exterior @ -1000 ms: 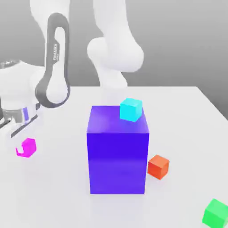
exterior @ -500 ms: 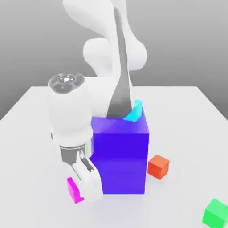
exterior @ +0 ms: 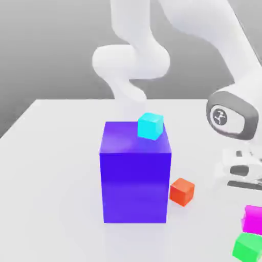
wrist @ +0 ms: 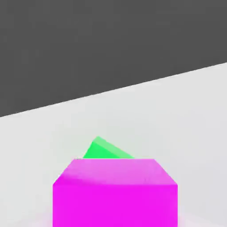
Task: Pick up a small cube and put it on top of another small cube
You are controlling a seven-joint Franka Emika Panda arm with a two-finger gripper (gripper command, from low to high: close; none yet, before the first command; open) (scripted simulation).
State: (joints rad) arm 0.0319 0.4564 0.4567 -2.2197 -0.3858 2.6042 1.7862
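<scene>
Magenta cube (exterior: pixel 253 219) rides at the exterior view's right edge, off the table (exterior: pixel 51 179), just above the green cube (exterior: pixel 247 246). In the hand view the magenta cube (wrist: pixel 115 193) sits close in front of the camera with the green cube (wrist: pixel 106 150) peeking out behind it. I read that as carried, claw (exterior: pixel 245 197) clenched on the magenta cube, though the fingertips themselves are hard to make out.

Step in hand, as I judge it: line up over green and set down. The two cubes are near but not square to each other; green looks turned relative to magenta in the hand view. I want to centre magenta over green's top face, match the turn if I can, then lower slowly until it seats before I let go. Releasing from height risks a bounce off a small face.

Around: the orange-red cube (exterior: pixel 182 191) sits beside the big blue-violet block (exterior: pixel 135 179), the cyan cube (exterior: pixel 150 126) on that block's top. All are well apart from green. Nothing blocks the descent.
</scene>
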